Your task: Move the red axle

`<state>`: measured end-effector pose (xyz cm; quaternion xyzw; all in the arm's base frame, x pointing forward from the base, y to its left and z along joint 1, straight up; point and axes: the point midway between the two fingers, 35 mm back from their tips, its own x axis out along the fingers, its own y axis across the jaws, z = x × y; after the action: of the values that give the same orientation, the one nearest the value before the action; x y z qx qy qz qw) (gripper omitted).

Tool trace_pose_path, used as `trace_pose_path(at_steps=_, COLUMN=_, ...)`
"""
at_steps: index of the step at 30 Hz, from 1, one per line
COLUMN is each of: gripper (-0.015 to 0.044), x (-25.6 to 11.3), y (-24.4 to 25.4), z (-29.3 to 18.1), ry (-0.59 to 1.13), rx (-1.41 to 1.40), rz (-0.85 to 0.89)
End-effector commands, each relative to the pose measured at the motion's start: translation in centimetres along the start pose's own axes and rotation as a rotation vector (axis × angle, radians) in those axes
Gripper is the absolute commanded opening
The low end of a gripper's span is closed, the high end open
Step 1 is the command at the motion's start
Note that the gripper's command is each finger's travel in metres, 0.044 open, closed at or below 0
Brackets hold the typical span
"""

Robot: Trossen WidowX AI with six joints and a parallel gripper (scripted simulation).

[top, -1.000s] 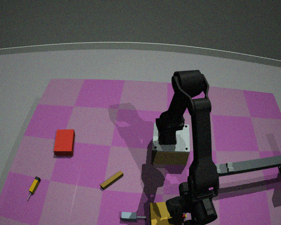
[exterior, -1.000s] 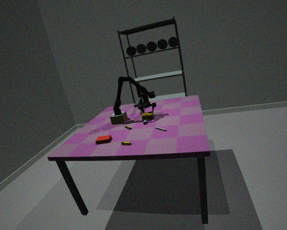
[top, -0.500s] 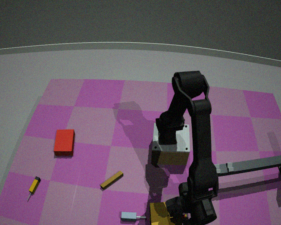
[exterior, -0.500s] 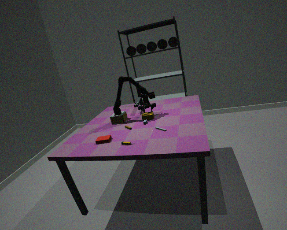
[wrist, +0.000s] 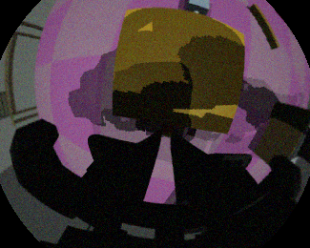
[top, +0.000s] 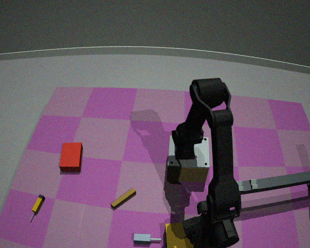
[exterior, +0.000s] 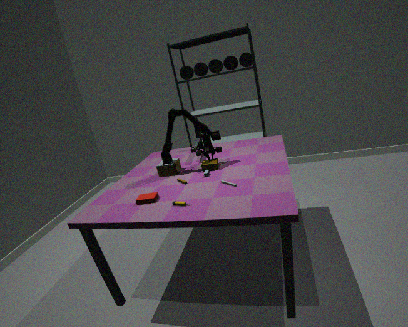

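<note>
Gripper (exterior: 210,158) (wrist: 166,134) at the beam (top: 174,234) (exterior: 210,164) (wrist: 204,62), in from the table's edges (exterior: 183,223).
Fingers narrow, probably to draw out the axle; whether they grip it, I cannot tell.

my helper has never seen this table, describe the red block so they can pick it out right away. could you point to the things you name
On the pink checkered table (top: 101,138) (exterior: 197,211), find the black arm's pale-topped base block (top: 194,175) (exterior: 169,171). In the top view, look well to its left for a flat red block (top: 71,154) (exterior: 147,197). It is broad and plain, unlike the slim yellow-handled tool (top: 38,204) (exterior: 179,203) nearby.
</note>
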<state>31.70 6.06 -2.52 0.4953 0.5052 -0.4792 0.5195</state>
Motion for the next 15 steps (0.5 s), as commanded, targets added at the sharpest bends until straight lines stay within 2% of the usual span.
trace_pose_path(at_steps=1, gripper=0.0012, x=0.0, y=0.0, z=0.0, ry=0.0, rx=0.0, rz=0.0)
trace_pose_path(at_steps=15, gripper=0.0, x=0.0, y=0.2, z=-1.6, ry=0.002, rx=0.001, rz=0.0)
